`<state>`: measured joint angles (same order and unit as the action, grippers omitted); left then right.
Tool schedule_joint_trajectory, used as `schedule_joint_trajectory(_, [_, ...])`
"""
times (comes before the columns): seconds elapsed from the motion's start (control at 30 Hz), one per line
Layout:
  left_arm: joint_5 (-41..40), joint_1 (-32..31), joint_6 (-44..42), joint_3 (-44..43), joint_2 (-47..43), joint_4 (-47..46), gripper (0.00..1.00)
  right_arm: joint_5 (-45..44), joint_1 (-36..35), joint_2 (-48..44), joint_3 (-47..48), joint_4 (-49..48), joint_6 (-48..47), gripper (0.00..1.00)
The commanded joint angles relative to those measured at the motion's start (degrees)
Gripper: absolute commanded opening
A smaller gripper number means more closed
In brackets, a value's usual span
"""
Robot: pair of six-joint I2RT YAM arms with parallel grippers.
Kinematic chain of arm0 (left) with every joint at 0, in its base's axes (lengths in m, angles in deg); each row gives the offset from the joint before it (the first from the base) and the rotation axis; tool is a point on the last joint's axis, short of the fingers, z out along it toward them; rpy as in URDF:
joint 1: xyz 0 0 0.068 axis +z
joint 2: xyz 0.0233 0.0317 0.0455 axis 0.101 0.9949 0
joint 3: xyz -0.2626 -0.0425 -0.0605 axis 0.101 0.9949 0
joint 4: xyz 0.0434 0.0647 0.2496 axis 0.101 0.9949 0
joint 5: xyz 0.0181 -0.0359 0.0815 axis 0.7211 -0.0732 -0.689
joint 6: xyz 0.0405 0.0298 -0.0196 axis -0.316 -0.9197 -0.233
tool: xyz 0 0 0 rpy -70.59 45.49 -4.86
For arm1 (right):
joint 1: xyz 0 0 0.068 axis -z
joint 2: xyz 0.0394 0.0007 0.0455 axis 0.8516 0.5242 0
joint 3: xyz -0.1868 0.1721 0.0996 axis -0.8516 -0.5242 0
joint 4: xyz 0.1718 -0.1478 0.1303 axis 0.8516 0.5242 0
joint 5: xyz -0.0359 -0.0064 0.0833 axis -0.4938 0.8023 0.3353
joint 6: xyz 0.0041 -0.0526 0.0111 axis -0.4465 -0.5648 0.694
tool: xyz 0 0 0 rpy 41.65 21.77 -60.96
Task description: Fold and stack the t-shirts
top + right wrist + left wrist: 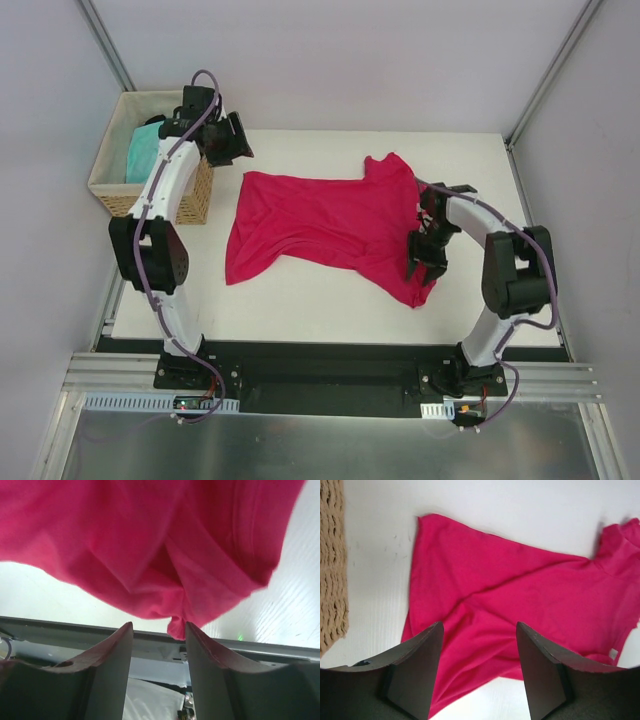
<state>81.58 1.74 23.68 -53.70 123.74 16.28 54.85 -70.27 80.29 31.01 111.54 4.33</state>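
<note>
"What's on my left?"

"The basket (118,186) fills your far-left corner, with the turquoise tee (142,153) in it. Your left claw (479,629) hangs just beside it, arm reached far, fingers wide and empty."

"The pink tee (320,225)?"

"It lies rumpled mid-table (300,300), long axis left to right, hem toward the basket, neck end right. You have bare table behind and in front."

"Right claw (159,626)?"

"Arm bent low at the tee's near-right corner, jaws half parted. A fold hangs at the tips, unpinched."

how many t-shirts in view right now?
2. One crimson-pink t-shirt lies spread and rumpled on the table; one turquoise t-shirt sits in the wicker basket at the far left. The left arm covers part of the basket, so more may be hidden.
</note>
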Motion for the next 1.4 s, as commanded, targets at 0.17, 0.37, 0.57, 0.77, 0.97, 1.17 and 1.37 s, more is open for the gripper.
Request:
schedule_joint_trajectory(0.17, [5.3,-0.4,-1.7,4.4,-5.6,0.3,0.59,-2.8,-0.7,-9.6,-4.2,-12.9,4.6,0.50])
schedule_joint_trajectory(0.37, [5.8,-1.9,-1.0,3.6,-7.0,0.3,0.57,-3.5,-0.9,-4.7,-0.1,-14.8,3.0,0.50])
schedule_joint_trajectory(0.57, [6.7,-2.3,-1.1,3.7,-9.0,0.3,0.57,-4.9,-0.8,1.4,4.6,-16.2,1.9,0.49])
schedule_joint_trajectory(0.77, [6.9,-2.3,-0.8,4.2,-10.2,0.3,0.56,-5.9,-0.9,4.7,8.5,-15.3,1.5,0.43])
schedule_joint_trajectory(0.97, [5.9,-2.3,-1.8,3.5,-10.7,0.3,0.56,-5.8,-0.8,3.5,5.8,-14.5,0.9,0.33])
schedule_joint_trajectory(1.17, [5.3,-2.3,-2.7,3.2,-10.6,0.3,0.55,-5.5,-0.9,1.4,3.8,-13.9,0.7,0.08])
schedule_joint_trajectory(1.37, [5.7,-2.3,-3.3,0.6,-8.5,0.3,0.54,-2.6,-2.4,-3.6,2.3,-15.6,-0.5,0.01])
